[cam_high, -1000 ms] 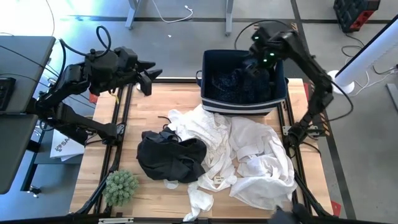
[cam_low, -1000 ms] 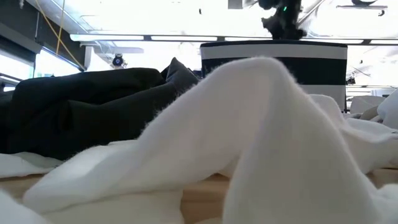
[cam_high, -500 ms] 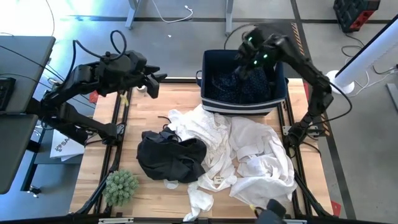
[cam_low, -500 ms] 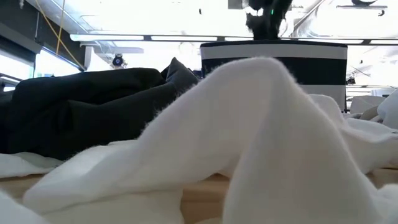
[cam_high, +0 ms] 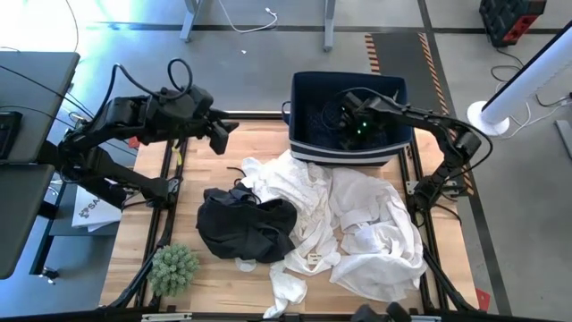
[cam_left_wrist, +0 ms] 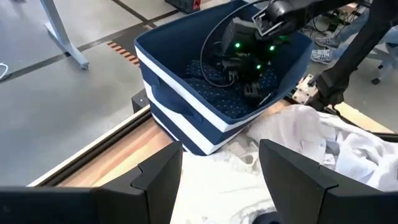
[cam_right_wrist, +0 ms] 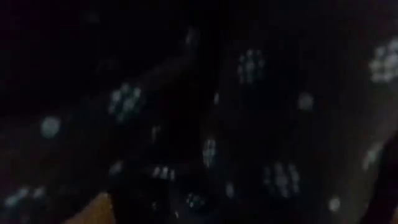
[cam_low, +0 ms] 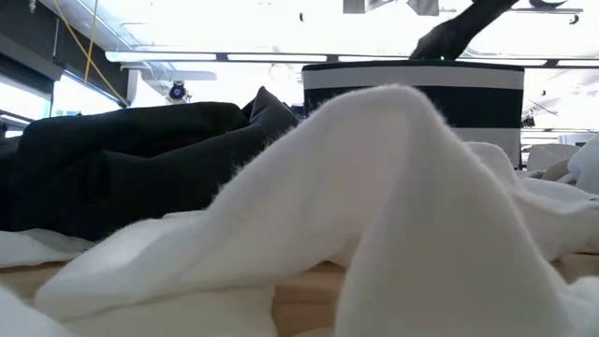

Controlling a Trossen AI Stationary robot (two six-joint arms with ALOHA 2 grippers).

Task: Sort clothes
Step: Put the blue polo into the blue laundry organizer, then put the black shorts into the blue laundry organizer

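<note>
Several white garments (cam_high: 357, 210) lie heaped on the table's middle and right, partly under the black garment (cam_high: 246, 228). A navy dotted garment (cam_high: 313, 121) lies in the navy bin (cam_high: 344, 154) at the far edge. My right gripper (cam_high: 344, 125) is down inside the bin at that garment; in the left wrist view (cam_left_wrist: 249, 81) it is low over the fabric, and its own view shows only dotted cloth (cam_right_wrist: 249, 68). My left gripper (cam_high: 222, 134) is open and empty above the table's far left, facing the bin (cam_left_wrist: 180, 118).
A green spiky plant (cam_high: 172, 268) stands at the near left corner. Bare wood (cam_high: 192, 165) shows on the table's left, beneath my left gripper. In the low view the white heap (cam_low: 393, 206) and black garment (cam_low: 122, 159) fill the foreground.
My right gripper has gone from above the bin's far right side down into the bin and toward its left, onto the navy garment. My left gripper has moved down a little and stayed open.
</note>
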